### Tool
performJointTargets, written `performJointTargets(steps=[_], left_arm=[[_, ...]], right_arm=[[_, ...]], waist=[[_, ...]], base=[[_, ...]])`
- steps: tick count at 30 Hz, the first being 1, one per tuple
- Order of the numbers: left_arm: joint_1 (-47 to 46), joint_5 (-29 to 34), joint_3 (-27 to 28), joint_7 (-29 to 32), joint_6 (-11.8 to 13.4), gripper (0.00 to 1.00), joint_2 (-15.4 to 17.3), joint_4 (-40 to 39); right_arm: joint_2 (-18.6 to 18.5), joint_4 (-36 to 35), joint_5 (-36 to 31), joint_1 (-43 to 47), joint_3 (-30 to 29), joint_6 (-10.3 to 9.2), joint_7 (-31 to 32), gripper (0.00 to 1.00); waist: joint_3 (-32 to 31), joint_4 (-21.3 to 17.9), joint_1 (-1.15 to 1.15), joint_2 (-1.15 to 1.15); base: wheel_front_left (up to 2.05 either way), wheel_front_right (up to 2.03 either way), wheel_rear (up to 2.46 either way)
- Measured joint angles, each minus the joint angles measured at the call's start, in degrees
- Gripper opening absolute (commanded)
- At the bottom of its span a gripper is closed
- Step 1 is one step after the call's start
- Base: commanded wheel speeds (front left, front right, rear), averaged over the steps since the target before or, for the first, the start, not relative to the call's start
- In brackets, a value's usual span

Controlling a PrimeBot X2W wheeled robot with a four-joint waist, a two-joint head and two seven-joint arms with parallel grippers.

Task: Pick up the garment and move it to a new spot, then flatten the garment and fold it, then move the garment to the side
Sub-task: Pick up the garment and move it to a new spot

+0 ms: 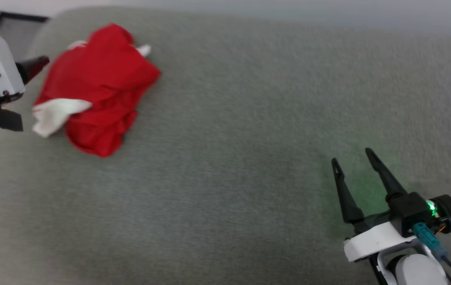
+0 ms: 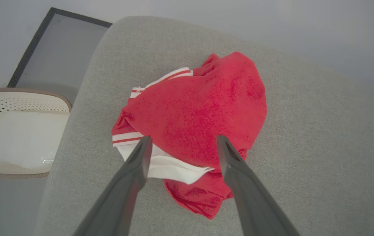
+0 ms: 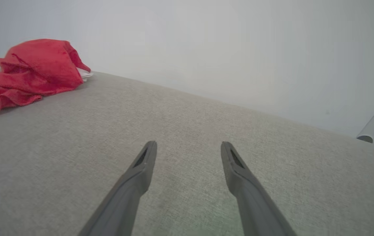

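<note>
The garment (image 1: pixel 99 91), a crumpled red T-shirt with a white sleeve sticking out, lies bunched at the far left of the grey fabric surface (image 1: pixel 249 138). My left gripper (image 1: pixel 35 92) hangs at the heap's left edge, open. In the left wrist view its two fingertips (image 2: pixel 183 137) straddle the near part of the garment (image 2: pixel 193 108), over the white sleeve and striped trim; whether they touch it I cannot tell. My right gripper (image 1: pixel 351 155) rests low at the front right, open and empty, far from the garment (image 3: pixel 32 68). Its fingers (image 3: pixel 188 144) point across bare fabric.
A white perforated basket (image 2: pixel 19 131) stands off the surface's left edge, beside a dark-framed panel (image 2: pixel 59 49). A pale wall runs behind the surface. The rounded corner of the surface is just beyond the garment.
</note>
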Motion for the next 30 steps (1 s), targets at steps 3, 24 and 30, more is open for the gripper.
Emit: performJointTargets(steps=[3, 24, 30], left_arm=[[-2.5, 0.6, -1.2, 2.7, 0.7, 1.0, 0.2, 4.6], [-11.4, 3.3, -5.3, 8.0, 7.4, 1.0, -2.4, 24.0], [-11.5, 1.7, -4.3, 4.4, 4.6, 0.0, -1.8, 25.5]], right_arm=[[0.0, -1.9, -0.3, 0.0, -0.3, 0.0, 0.5, 1.0], [0.0, -10.4, -1.5, -1.4, -0.5, 0.0, 3.6, 1.0], [0.0, -9.9, -0.9, -2.2, -0.3, 0.0, 3.2, 1.0]], waist=[[2.6, -1.6, 0.0, 0.0], [14.9, -7.8, 0.0, 0.0], [14.9, -8.5, 0.0, 0.0]], base=[[0.0, 0.0, 0.0], [0.0, 0.0, 0.0], [0.0, 0.0, 0.0]])
